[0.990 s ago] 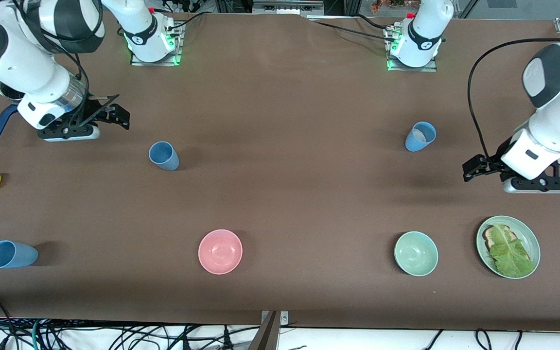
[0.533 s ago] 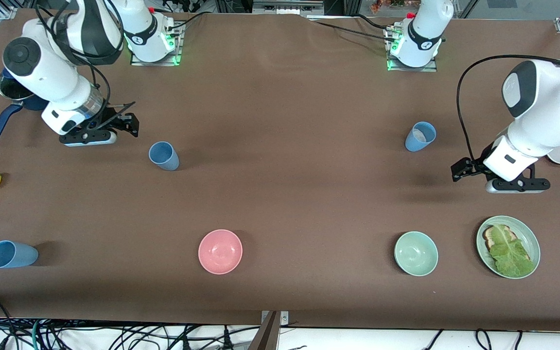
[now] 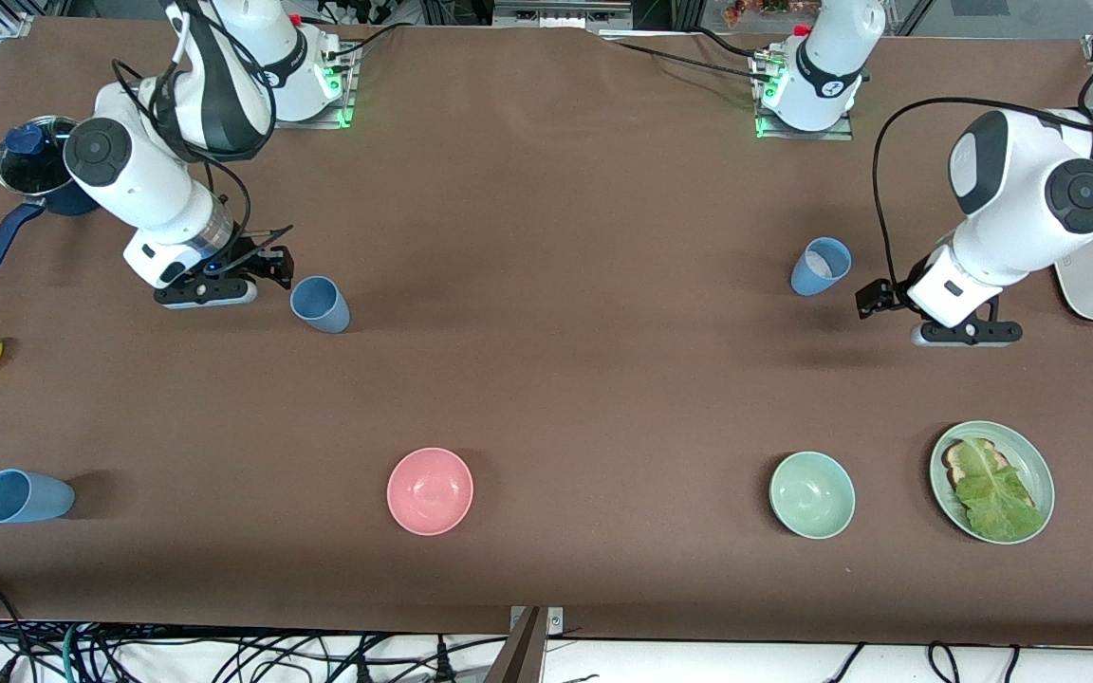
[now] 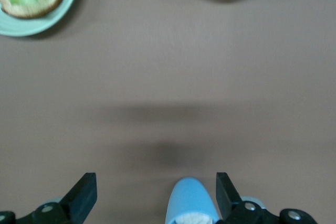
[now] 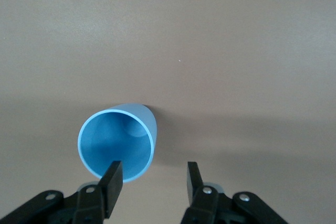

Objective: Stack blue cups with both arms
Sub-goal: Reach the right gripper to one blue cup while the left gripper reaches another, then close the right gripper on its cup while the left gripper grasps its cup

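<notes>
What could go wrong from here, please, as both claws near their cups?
1. In the right wrist view one finger of the right claw lines up with the cup's rim; it may knock the cup over.
2. The left claw is open, but the light blue cup sits off-centre toward one finger, risking a shove.

A matt brown table [image 3: 565, 379], cloth-like, is being shown. Smooth matt plastic is being seen on the blue cups [image 3: 320, 304], [image 3: 821, 267], [image 3: 23, 497]. A soft gloss is being caught on the pink bowl [image 3: 430, 490] and green bowl [image 3: 812, 494]. Shiny metal is being glimpsed inside the saucepan [image 3: 34, 171]. Glossy white shells are being shown on the arms [image 3: 1030, 213].
</notes>
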